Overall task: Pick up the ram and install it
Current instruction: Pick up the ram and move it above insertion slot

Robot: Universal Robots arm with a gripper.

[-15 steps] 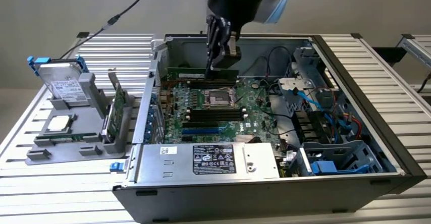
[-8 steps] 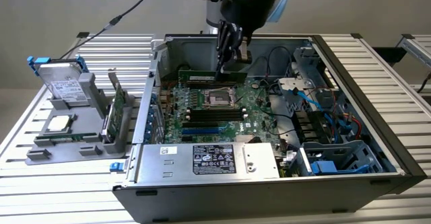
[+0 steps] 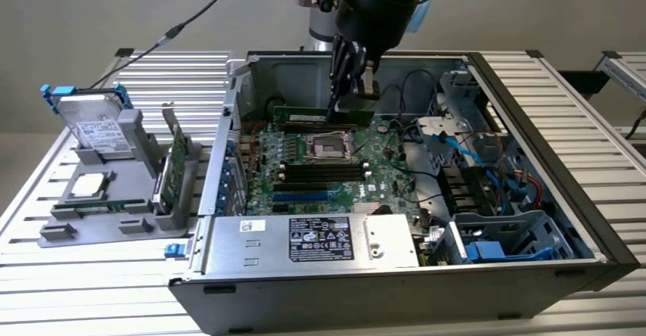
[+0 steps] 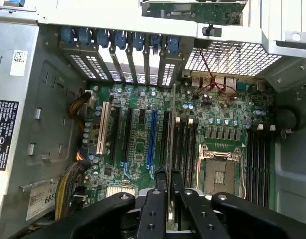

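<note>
The ram (image 3: 302,114) is a long thin green stick, held level over the far part of the motherboard (image 3: 379,162), just beyond the CPU socket (image 3: 328,146). My gripper (image 3: 346,98) comes down from above and is shut on about the middle of the stick. In the wrist view the ram (image 4: 172,129) shows edge-on as a thin line between my black fingers (image 4: 158,204), with the gripper (image 4: 171,196) shut on it. It hangs over the black memory slots (image 4: 185,144) beside the socket (image 4: 220,169), not seated in any.
The open computer case (image 3: 545,124) surrounds the board. A power supply (image 3: 313,238) lies at its front, and blue cables (image 3: 485,162) and a drive cage (image 3: 504,238) at the exterior view's right. Outside, a grey stand (image 3: 91,215) holds a drive (image 3: 96,128) and a green card (image 3: 177,162).
</note>
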